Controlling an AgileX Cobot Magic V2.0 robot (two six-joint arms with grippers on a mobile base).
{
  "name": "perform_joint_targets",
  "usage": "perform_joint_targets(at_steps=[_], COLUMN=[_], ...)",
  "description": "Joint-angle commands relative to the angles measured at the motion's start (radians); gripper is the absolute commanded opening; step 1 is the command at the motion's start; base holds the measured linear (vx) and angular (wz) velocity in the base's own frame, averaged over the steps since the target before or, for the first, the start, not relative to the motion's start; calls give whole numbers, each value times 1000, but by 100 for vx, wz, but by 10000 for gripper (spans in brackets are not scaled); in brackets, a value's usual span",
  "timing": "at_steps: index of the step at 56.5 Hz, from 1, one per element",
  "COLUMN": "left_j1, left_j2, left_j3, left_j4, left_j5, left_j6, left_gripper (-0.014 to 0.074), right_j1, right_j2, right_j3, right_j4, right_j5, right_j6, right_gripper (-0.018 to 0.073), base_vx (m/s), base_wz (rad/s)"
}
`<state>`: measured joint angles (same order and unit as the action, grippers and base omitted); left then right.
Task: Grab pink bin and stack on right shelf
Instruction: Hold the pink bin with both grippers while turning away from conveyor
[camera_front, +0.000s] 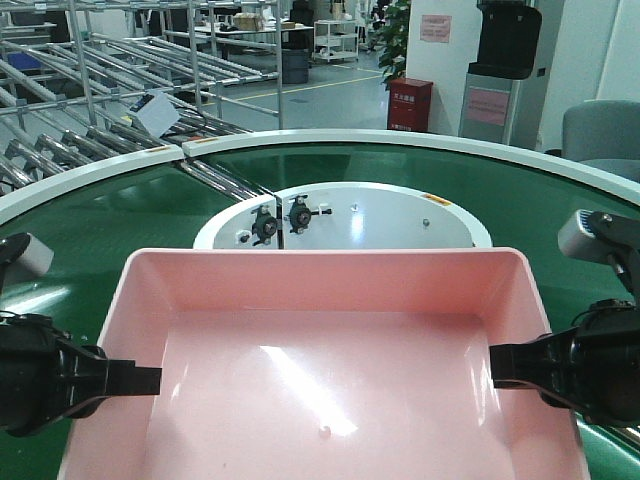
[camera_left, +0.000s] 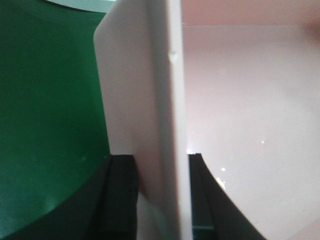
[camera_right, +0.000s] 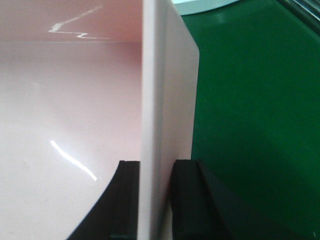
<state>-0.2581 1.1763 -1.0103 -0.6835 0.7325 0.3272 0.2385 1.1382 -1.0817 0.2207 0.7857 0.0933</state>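
Note:
The pink bin (camera_front: 320, 380) fills the near foreground over the green curved conveyor belt (camera_front: 110, 215). My left gripper (camera_front: 152, 380) is shut on its left wall, one finger outside and one inside; the left wrist view shows the gripper (camera_left: 160, 161) clamping the rim of the bin (camera_left: 250, 100). My right gripper (camera_front: 497, 362) is shut on the right wall, and the right wrist view shows the gripper (camera_right: 156, 165) pinching the wall of the bin (camera_right: 70, 100). The bin is empty. The right shelf is out of view.
A white round hub (camera_front: 385, 215) with black knobs sits inside the belt's curve, just beyond the bin. Metal roller racks (camera_front: 90, 90) stand at the back left. A red cabinet (camera_front: 410, 105) and a grey chair (camera_front: 600, 135) stand behind the belt.

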Motion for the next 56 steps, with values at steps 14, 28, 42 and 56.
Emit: perform_joint_targets(at_steps=[14,28,42,56], left_j1=[-14,-14,-14,-14], left_j2=[-27,-27,-27,-27], left_j3=[-26,-26,-26,-26], left_j4=[-88,-88,-88,-88], left_j5=[12,23,23,23], left_j6=[4,4,4,5], left_gripper=[-1,-1,-1,-1], right_j1=[-2,-2,-2,-2], right_j2=[-25,-25,-25,-25], right_j3=[-31,-31,-31,-31], right_j4=[41,41,41,41], right_j5=[-108,-108,-108,-108], right_j6=[-6,-6,-6,-6], right_gripper=[-8,-8,-8,-8], base_vx=[-25,-23,-17,-13], base_wz=[-18,-42,-66,-81])
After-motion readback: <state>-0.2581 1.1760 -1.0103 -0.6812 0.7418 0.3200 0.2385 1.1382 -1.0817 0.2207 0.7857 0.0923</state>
